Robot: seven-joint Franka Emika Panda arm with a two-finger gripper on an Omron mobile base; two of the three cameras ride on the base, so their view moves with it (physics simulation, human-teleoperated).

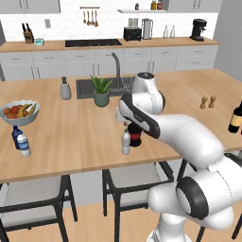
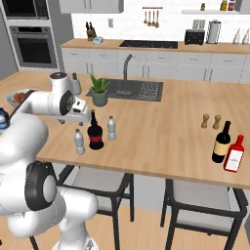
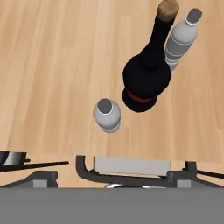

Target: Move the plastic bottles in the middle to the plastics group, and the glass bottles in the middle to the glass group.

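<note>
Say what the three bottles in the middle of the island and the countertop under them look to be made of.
Two small water bottles: probably clear plastic, greyish see-through ribbed bodies with dark grey caps. Wide dark bottle: likely glass, near-black glossy body, red label, narrow neck with what looks like a cork. Countertop: light wood look, long grain lines, matte; could be laminate.

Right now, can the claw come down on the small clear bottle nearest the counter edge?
Probably yes. The claw is open above the near plastic bottle, whose cap is uncovered. The dark glass bottle stands close beside it, so the descent needs care.
</note>
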